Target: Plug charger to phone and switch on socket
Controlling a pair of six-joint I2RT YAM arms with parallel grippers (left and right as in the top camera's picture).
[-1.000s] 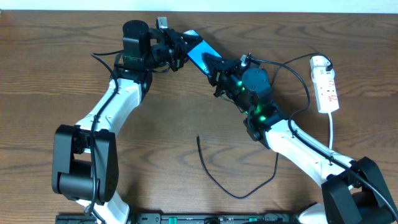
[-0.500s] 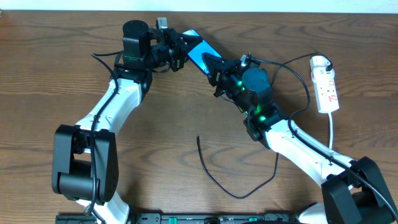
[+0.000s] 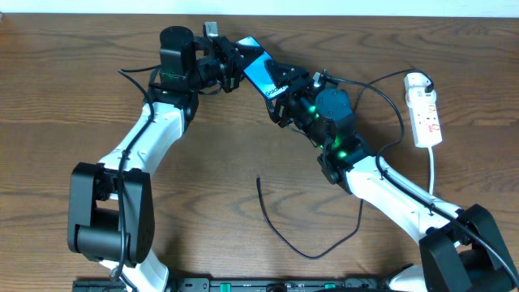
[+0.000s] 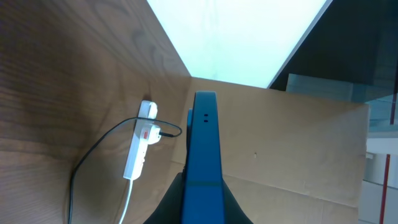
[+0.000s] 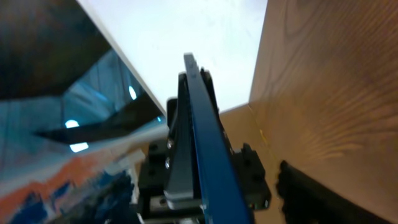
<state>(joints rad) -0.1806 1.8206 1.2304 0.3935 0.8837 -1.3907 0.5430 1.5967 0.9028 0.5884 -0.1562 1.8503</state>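
Overhead: wood tabletop (image 3: 243, 162) w/ 2 arms meeting top centre; left hand (image 3: 233, 62) clamps phone (image 3: 261, 69) at its upper end, right hand (image 3: 284, 91) stands wide at lower end; socket (image 3: 426, 113) far right, charger (image 3: 284, 235) plugged in, free tip mid-tabletop.

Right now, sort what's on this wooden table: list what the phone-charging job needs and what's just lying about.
For the job:
slim black-edged smartphone with a light-blue screen
long thin black charger cable
short white oblong power strip with red markings

Lying about:
nothing
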